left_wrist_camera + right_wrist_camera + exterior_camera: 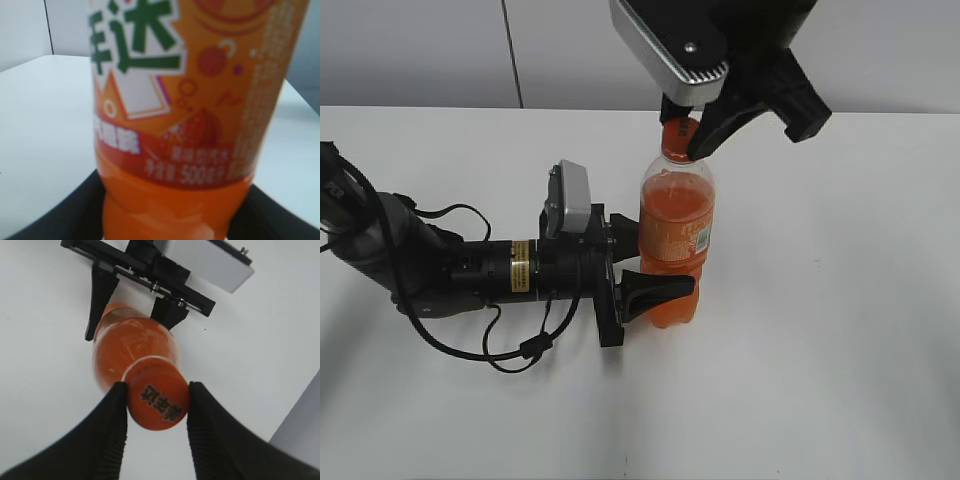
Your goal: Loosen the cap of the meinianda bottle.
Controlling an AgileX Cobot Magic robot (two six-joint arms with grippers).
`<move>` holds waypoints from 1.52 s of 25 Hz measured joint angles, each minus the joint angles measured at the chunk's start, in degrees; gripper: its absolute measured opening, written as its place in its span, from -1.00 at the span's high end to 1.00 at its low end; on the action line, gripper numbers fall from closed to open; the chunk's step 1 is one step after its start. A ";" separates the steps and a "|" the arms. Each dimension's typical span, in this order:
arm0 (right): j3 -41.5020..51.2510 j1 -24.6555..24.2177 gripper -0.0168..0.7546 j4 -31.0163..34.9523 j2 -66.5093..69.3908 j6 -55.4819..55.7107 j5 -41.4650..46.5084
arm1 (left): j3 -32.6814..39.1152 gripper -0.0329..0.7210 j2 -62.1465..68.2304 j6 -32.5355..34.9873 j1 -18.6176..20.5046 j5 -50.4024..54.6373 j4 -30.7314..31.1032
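The meinianda bottle (pixel 675 225) stands upright on the white table, full of orange drink, with an orange label round its middle. My left gripper (pixel 655 262) comes in from the left and is shut on the bottle's lower body, one finger (pixel 660 288) in front and the other behind. In the left wrist view the label (pixel 185 100) fills the upper middle of the frame, and black fingers (pixel 55 217) show at both bottom corners. My right gripper (pixel 156 402) hangs above and is shut on the orange cap (pixel 159 401), its ribbed pads (pixel 116 412) touching both sides. The exterior view shows the cap (pixel 677 137) partly hidden by that gripper.
The left arm (pixel 440 265) lies low across the table's left side with loose black cables (pixel 510 355) beside it. The right arm's wrist and camera block (pixel 670 40) hang over the bottle. A pale wall (pixel 420 50) runs behind the table's far edge.
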 joint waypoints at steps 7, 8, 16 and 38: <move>0.00 0.00 0.24 0.00 -0.04 -1.64 0.00 | 0.00 -0.16 0.00 0.00 0.00 0.00 0.00; 0.00 0.00 0.24 0.00 -0.04 -0.74 0.00 | 0.00 -0.16 0.00 0.00 0.00 0.00 0.00; 0.06 0.00 -0.28 -0.06 0.03 13.59 -0.52 | 0.00 -0.16 0.00 -0.83 0.00 0.40 -0.74; 0.06 0.00 -0.52 -1.47 -4.44 97.99 0.16 | 0.00 -0.16 0.10 -1.01 0.00 0.40 -1.10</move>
